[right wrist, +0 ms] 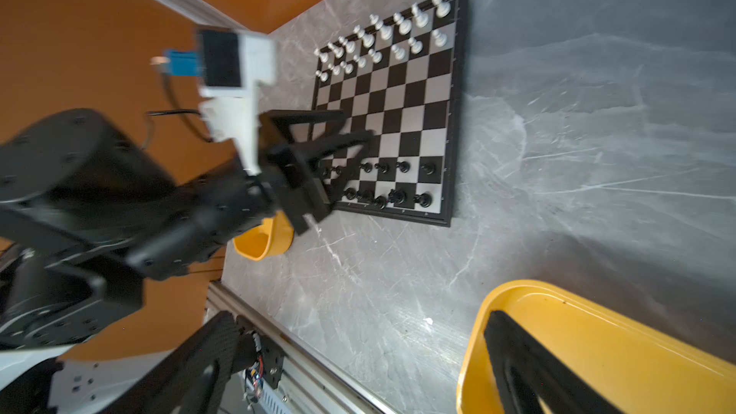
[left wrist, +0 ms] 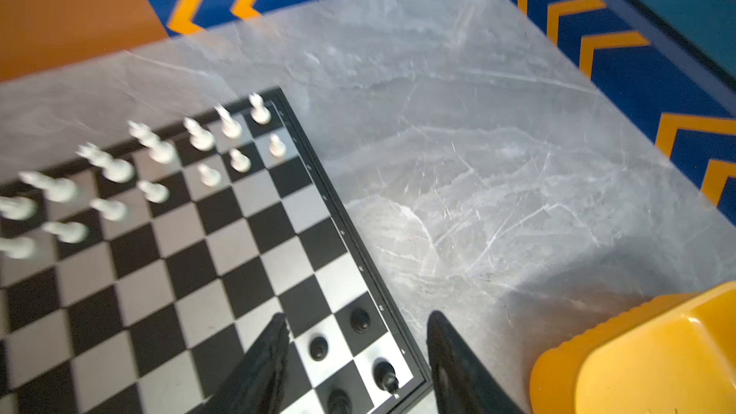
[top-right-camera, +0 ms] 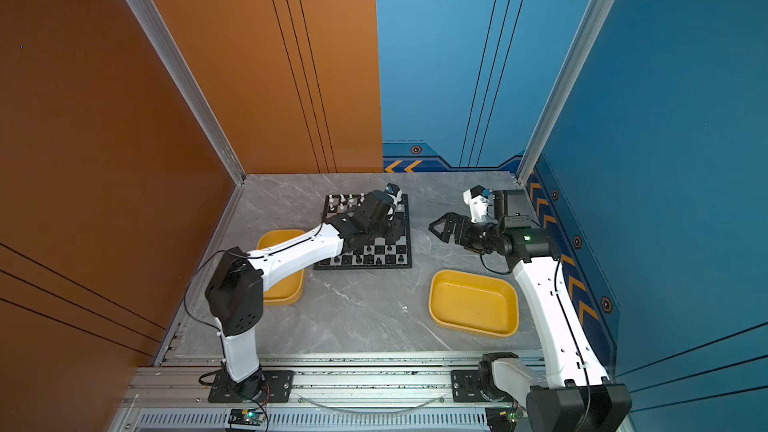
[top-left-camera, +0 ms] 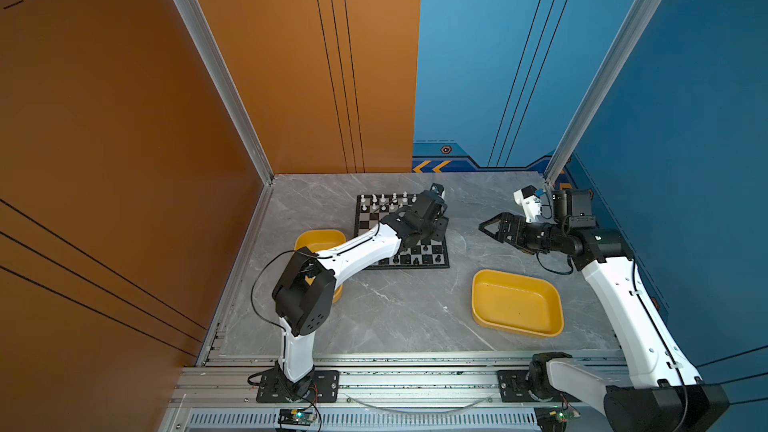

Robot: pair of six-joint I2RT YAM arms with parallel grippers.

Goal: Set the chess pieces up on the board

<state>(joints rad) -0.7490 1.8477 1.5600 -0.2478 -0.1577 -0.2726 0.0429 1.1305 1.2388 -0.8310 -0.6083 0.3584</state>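
Note:
The board [top-left-camera: 365,224] [top-right-camera: 400,238] lies at the back of the table. White chess pieces [top-left-camera: 382,200] [left wrist: 159,149] [right wrist: 382,33] fill its two far rows. Black chess pieces [top-left-camera: 415,259] [left wrist: 318,348] [right wrist: 382,197] stand along the near rows. My left gripper [left wrist: 358,318] [top-left-camera: 438,229] hangs open above the board's near right corner; one finger is over the squares, the other over the table past the border, and it holds nothing. My right gripper [right wrist: 360,316] [top-left-camera: 484,227] hovers wide open and empty over the table right of the board.
A yellow tray [top-left-camera: 517,303] [right wrist: 597,332] sits right of centre near the right arm. Another yellow tray [top-left-camera: 320,238] lies left of the board, partly under the left arm. Walls close the back and both sides. An aluminium rail [top-left-camera: 415,384] runs along the front.

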